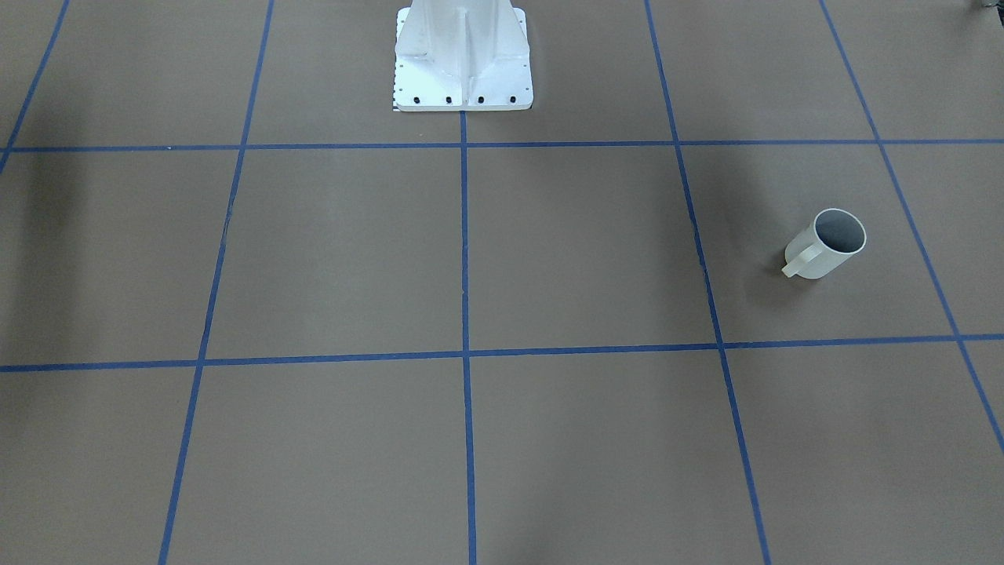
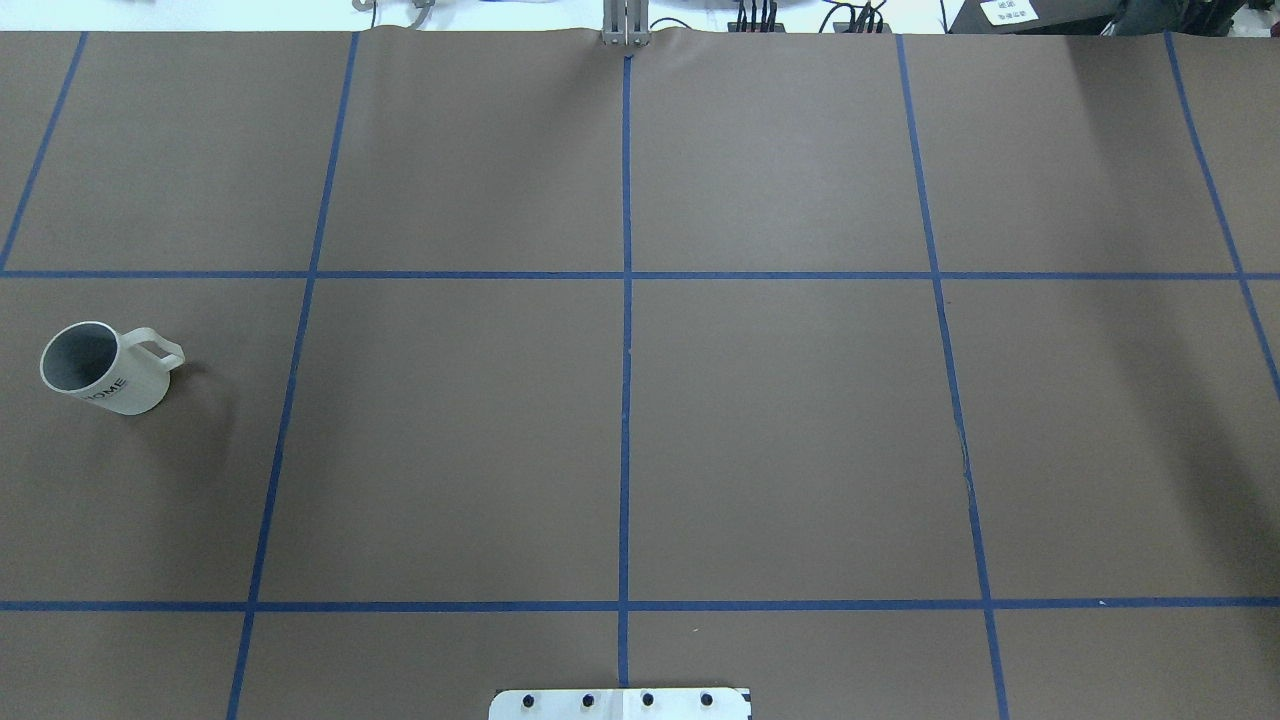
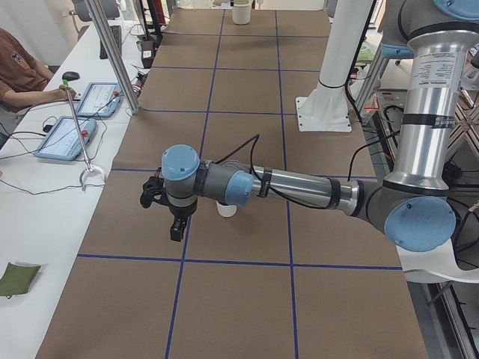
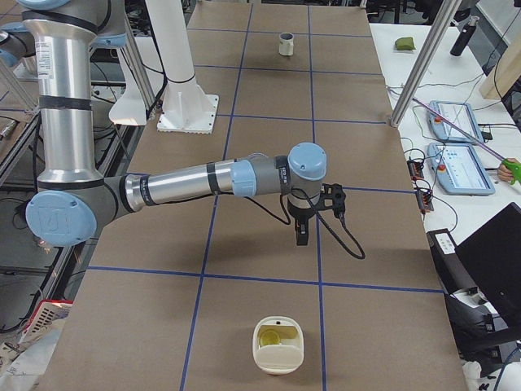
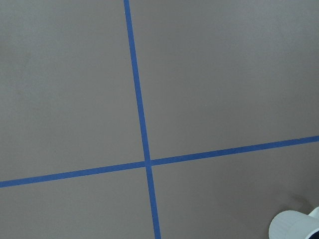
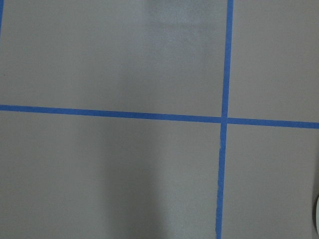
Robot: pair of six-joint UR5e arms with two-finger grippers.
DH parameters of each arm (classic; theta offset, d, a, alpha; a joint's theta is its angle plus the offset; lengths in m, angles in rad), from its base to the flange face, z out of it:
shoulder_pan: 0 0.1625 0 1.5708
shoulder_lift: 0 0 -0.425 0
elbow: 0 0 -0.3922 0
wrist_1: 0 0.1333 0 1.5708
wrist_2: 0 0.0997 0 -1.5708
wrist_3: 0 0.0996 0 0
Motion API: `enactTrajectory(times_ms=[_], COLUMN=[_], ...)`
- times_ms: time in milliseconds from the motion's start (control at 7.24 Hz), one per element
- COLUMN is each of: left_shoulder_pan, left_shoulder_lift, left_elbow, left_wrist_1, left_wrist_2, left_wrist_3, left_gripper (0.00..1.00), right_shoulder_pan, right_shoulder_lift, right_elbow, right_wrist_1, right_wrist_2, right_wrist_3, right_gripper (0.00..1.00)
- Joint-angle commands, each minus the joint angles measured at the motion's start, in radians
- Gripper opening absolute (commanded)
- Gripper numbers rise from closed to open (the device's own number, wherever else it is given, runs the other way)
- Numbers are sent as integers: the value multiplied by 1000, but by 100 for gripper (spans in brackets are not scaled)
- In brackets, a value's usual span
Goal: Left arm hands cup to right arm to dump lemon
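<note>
The cream-white cup stands upright on the brown table on the robot's left, also seen in the front view; its grey inside looks empty. Its rim shows in the left wrist view's corner. In the left side view the left gripper hangs above the table just past the cup, which the forearm partly hides. The right gripper hovers over the table's right part. I cannot tell whether either gripper is open or shut. A yellow-green lemon lies in a cream container near the table's right end.
The white robot pedestal stands at the table's edge. Blue tape lines divide the brown surface into squares. A side bench with tablets runs along the far side, where a seated person works. Metal posts stand at the bench edge.
</note>
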Motion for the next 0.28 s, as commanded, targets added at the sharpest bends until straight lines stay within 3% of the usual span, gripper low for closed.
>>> enactTrajectory(times_ms=[0, 138], left_shoulder_pan=[0, 0], left_shoulder_lift=[1, 0], left_elbow=[-1, -2], left_wrist_1=[0, 0], left_wrist_2=[0, 0], left_wrist_3=[0, 0], left_gripper=[100, 100], right_shoulder_pan=[0, 0], right_shoulder_lift=[2, 2], right_elbow=[-2, 1], right_wrist_1=[0, 0], right_wrist_2=[0, 0], right_wrist_3=[1, 1], right_gripper=[100, 100])
